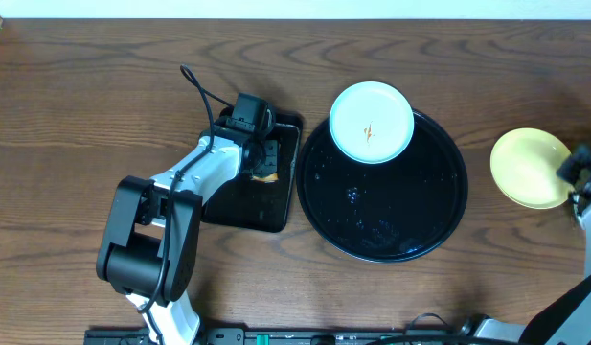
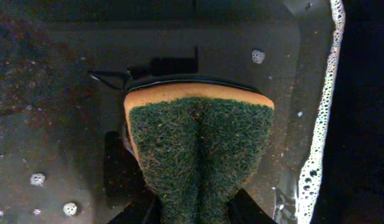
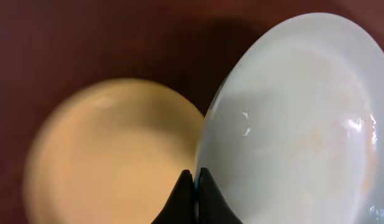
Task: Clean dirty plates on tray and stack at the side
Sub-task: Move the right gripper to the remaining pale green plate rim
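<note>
One smeared plate [image 1: 372,122] lies on the tray [image 1: 439,225], the left pincer [image 2: 195,211] squeezes the sponge [image 2: 198,137], and the right pincer [image 3: 195,186] pinches a white plate [image 3: 297,124] by its rim over the yellow plate [image 3: 111,149] on the desk [image 1: 84,96], where so thin a hold might slip.

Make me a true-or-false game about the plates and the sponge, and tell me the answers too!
1. The left gripper squeezes a green-topped sponge. True.
2. Three plates lie on the round black tray. False: only one white plate lies there.
3. That plate is spotless. False: an orange smear marks its centre.
4. The yellow plate sits on the wooden table. True.
5. The right gripper is empty. False: it pinches the rim of a second white plate.
</note>
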Robot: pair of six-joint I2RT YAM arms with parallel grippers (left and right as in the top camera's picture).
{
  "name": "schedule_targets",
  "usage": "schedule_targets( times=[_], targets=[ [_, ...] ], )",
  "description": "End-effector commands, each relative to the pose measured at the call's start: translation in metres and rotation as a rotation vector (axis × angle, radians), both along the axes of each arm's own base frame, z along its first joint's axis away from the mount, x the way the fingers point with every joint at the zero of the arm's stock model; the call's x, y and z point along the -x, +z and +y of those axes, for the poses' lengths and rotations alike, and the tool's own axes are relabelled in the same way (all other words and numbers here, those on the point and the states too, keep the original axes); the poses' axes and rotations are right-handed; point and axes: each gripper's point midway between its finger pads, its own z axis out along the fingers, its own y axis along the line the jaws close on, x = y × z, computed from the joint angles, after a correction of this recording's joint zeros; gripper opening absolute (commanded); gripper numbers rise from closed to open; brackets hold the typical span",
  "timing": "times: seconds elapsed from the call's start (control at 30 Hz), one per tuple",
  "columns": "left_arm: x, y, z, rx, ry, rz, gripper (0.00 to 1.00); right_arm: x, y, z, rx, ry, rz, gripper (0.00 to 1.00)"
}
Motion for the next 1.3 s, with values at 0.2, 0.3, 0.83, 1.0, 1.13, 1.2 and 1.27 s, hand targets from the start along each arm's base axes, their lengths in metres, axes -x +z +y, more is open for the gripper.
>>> schedule_targets(
  times=[0.2, 0.3, 0.83, 1.0, 1.13, 1.2, 1.27],
  targets=[
    [0.003, -0.005, 0.003, -0.017, -0.012, 0.017, 0.28, -0.062, 0.02, 0.069, 0.029, 0.267, -0.094, 0.01],
    [0.003, -0.005, 0.003, -0.017, -0.012, 0.017, 0.28, -0.067, 0.012, 0.081, 0.024, 0.3, -0.075, 0.01],
    [0.003, -0.005, 0.003, -0.017, -0.012, 0.017, 0.37, -0.073, -0.016, 0.157, -0.221, 0.545, -0.057, 0.28],
    [0.002, -0.005, 0.003, -0.016, -0.011, 0.013, 0.44, -0.068, -0.021, 0.191, -0.294, 0.629, -0.03, 0.32],
    [-0.001, -0.007, 0.001, -0.014, -0.012, 0.005, 0.44, -0.062, -0.026, 0.215, -0.324, 0.681, 0.009, 0.32],
    [-0.003, -0.012, 0.0, -0.012, -0.014, 0.004, 0.13, -0.061, -0.028, 0.227, -0.33, 0.71, 0.025, 0.32],
    [0.0, -0.021, 0.0, -0.018, -0.016, 0.022, 0.07, -0.059, -0.028, 0.239, -0.333, 0.737, 0.035, 0.31]
  ],
)
